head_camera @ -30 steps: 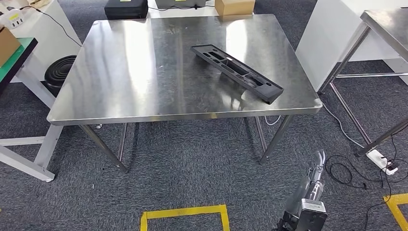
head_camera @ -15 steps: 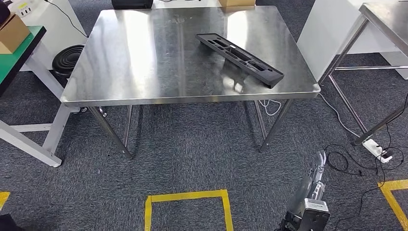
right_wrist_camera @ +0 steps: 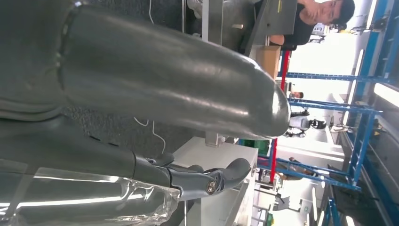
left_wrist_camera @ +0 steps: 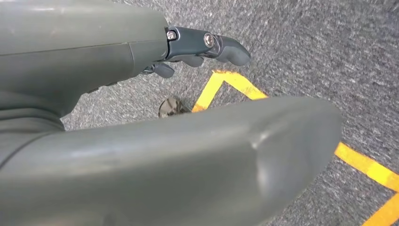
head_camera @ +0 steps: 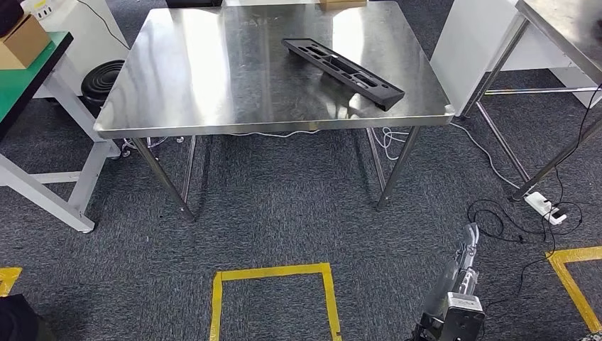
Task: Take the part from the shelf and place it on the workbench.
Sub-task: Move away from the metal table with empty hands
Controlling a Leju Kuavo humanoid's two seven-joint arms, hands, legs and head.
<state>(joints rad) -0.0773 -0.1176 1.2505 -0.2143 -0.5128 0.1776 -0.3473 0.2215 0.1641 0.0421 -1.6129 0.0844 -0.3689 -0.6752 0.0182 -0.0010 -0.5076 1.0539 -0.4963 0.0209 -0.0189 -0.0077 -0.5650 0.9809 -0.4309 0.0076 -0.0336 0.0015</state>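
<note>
black part (head_camera: 343,72) lies flat on steel counter (head_camera: 184,85), toward its right edge; placement looks done. left robot hand (left_wrist_camera: 141,94) and right robot hand (right_wrist_camera: 141,117) hang released, nothing held, w/ fingers apart.

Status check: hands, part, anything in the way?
Left hand open, holding nothing. Right hand hanging, holding nothing. Black part lies on steel workbench. Nothing blocking it.

Head view high, facing down at workbench (head_camera: 213,92); wrist views close
</note>
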